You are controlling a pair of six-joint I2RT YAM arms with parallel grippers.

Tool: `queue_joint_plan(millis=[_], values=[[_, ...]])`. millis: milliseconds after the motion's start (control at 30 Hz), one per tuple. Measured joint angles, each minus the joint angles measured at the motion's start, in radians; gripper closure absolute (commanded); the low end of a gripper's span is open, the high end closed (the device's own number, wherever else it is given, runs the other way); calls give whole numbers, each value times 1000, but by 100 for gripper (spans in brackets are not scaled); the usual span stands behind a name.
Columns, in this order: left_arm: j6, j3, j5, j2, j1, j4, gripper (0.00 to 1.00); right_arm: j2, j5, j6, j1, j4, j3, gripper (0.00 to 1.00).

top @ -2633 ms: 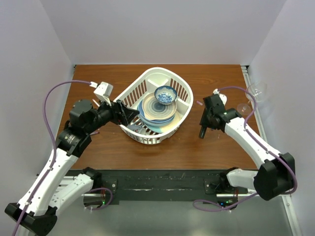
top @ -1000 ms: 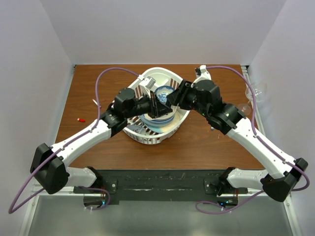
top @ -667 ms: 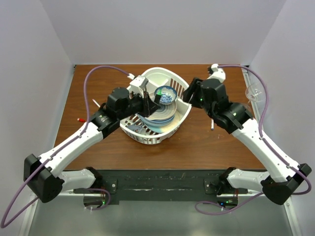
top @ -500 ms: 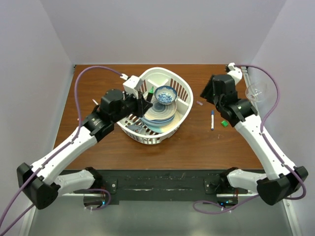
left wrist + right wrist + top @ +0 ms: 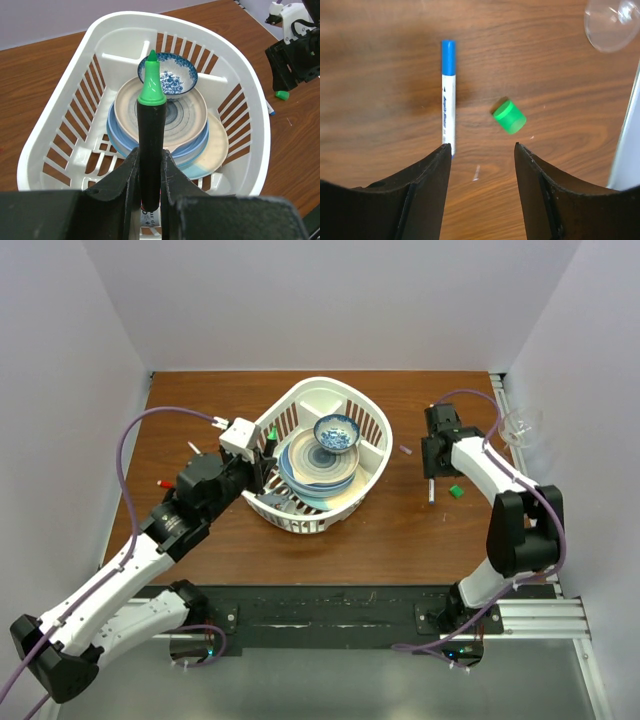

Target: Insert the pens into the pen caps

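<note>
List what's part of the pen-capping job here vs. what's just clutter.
Job: black marker with green tip, clamped in the left gripper; green cap and white pen with blue end, on the table by the open right gripper; small red piece, probably a cap.
Lying about: white basket, stacked plates, blue-patterned bowl, wine glass.

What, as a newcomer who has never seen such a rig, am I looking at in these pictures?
Two robot arms are bolted at the near edge of a wooden table. One picture looks down from above; the other two come from cameras on the wrists. The left gripper is shut on a green-tipped black marker. The right gripper hangs open near a green cap and a blue-ended pen. A white basket holds plates and a bowl.
</note>
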Motion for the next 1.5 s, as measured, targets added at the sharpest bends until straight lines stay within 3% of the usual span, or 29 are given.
queue_joint_plan(millis=[333, 533, 1000, 1500], values=[[0, -17, -7, -11, -3, 14, 100, -50, -284, -420, -134, 52, -40, 46], [8, -22, -23, -35, -8, 18, 100, 53, -411, -560, -190, 9, -12, 47], [37, -38, -59, -60, -27, 37, 100, 127, -456, -721, -249, -9, 4, 49], [52, -47, -97, -79, -27, 45, 100, 179, -478, -762, -274, -5, 3, 52]])
